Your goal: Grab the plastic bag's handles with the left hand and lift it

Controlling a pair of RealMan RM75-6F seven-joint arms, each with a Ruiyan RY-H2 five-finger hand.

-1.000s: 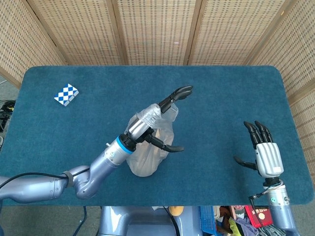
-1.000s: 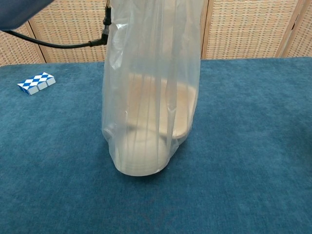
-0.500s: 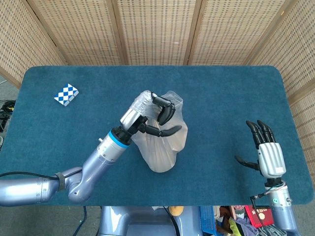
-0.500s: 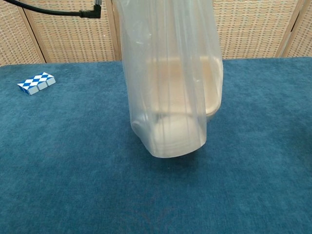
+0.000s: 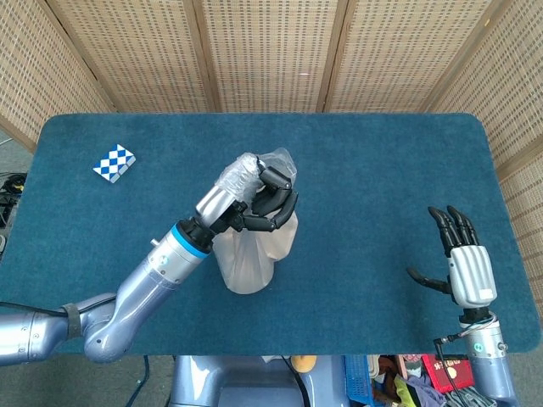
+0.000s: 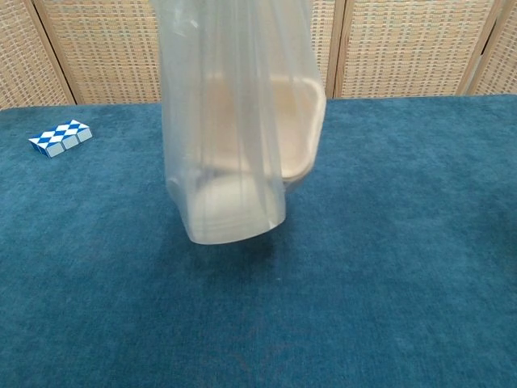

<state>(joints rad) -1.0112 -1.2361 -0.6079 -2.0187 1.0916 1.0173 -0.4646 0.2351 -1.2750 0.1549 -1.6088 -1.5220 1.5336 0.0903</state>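
The translucent white plastic bag [image 5: 248,254] has swung back toward the left side of the blue tabletop [image 5: 390,170] since half a second ago, and its bottom now hangs clear of the cloth in the chest view. The left robot hand [image 5: 254,199], whose fingers were looser before, is now curled tight around the gathered handles near the tabletop's middle. A pale container shows through the plastic. The right robot hand [image 5: 465,267] hovers empty with fingers spread near the right edge. A blue-and-white checkered block [image 5: 114,162] lies near the far left corner.
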